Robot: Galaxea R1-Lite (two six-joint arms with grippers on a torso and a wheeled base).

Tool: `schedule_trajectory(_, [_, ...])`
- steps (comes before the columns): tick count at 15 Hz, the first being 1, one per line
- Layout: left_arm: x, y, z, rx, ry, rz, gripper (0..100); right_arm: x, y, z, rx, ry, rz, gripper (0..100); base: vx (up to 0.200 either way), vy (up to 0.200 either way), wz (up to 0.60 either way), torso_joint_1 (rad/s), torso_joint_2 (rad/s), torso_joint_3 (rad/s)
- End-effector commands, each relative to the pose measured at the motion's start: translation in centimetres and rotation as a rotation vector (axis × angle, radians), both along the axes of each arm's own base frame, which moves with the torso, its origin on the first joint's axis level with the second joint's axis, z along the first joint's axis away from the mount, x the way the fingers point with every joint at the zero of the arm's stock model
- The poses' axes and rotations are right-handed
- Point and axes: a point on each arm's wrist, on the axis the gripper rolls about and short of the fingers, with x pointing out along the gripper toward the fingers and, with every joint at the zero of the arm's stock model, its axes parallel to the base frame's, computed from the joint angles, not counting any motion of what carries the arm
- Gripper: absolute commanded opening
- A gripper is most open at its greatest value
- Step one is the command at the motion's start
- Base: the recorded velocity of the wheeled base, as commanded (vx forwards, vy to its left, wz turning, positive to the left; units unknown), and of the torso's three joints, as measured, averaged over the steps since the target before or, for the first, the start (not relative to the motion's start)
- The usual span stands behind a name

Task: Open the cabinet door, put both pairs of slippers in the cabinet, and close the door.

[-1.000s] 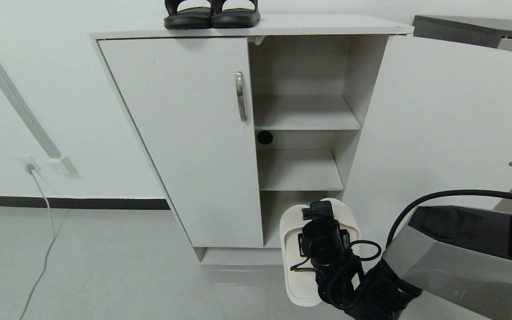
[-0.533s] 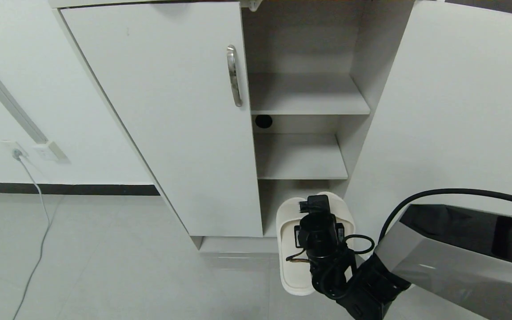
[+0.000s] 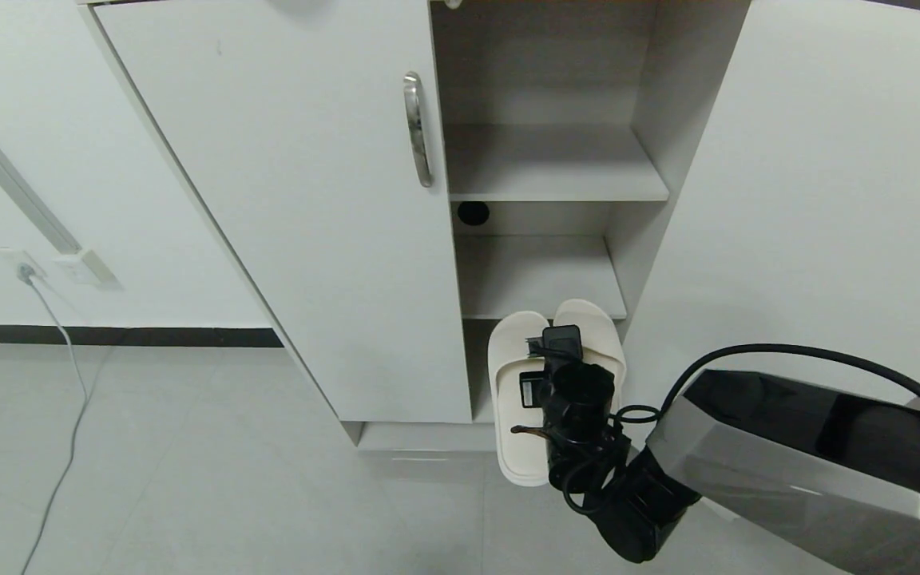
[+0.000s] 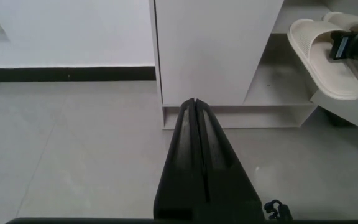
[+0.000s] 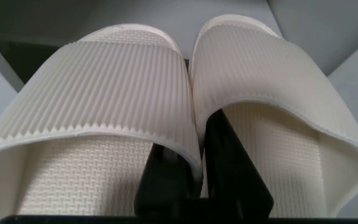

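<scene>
Fingers (image 5: 235,180) clamping white slippers (image 3: 508,359), now lifted nearer cabinet (image 3: 268,200) opening.

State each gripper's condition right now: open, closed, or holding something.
Left gripper: closed, holding nothing.
Right gripper: closed on the pair of white slippers.

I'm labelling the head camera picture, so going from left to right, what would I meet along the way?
wall socket → closed cabinet door → door handle → white slippers → open cabinet door
</scene>
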Motion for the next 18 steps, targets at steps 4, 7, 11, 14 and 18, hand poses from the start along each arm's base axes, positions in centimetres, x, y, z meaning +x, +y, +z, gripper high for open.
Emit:
schedule_trajectory(4, [0.02, 0.0, -0.01, 0.0, 0.004, -0.001, 0, 0.19, 0.05, -0.62, -0.007, 0.005, -0.002, 0, 0.0, 0.0, 0.0, 0.0, 0.0, 0.0])
schedule_trajectory(7, [0.02, 0.0, -0.01, -0.002, 0.004, -0.001, 0, 0.19, 0.05, -0.62, -0.007, 0.005, -0.002, 0, 0.0, 0.0, 0.0, 0.0, 0.0, 0.0])
schedule_trajectory(11, [0.01, 0.0, -0.01, -0.002, 0.003, -0.001, 0, 0.19, 0.06, -0.63, -0.008, 0.006, -0.002, 0, 0.2, 0.0, 0.0, -0.005, 0.0, 0.002])
schedule_trajectory(14, [0.01, 0.0, -0.01, -0.002, 0.003, -0.001, 0, 0.18, 0.04, -0.66, -0.009, 0.007, -0.002, 0, 0.2, 0.0, 0.0, 0.005, 0.0, 0.002])
schedule_trajectory(18, [0.02, 0.0, 0.01, -0.002, 0.003, 0.0, 0, 0.18, 0.04, -0.66, -0.009, 0.007, -0.002, 0, 0.15, 0.0, 0.0, 0.002, 0.0, -0.001])
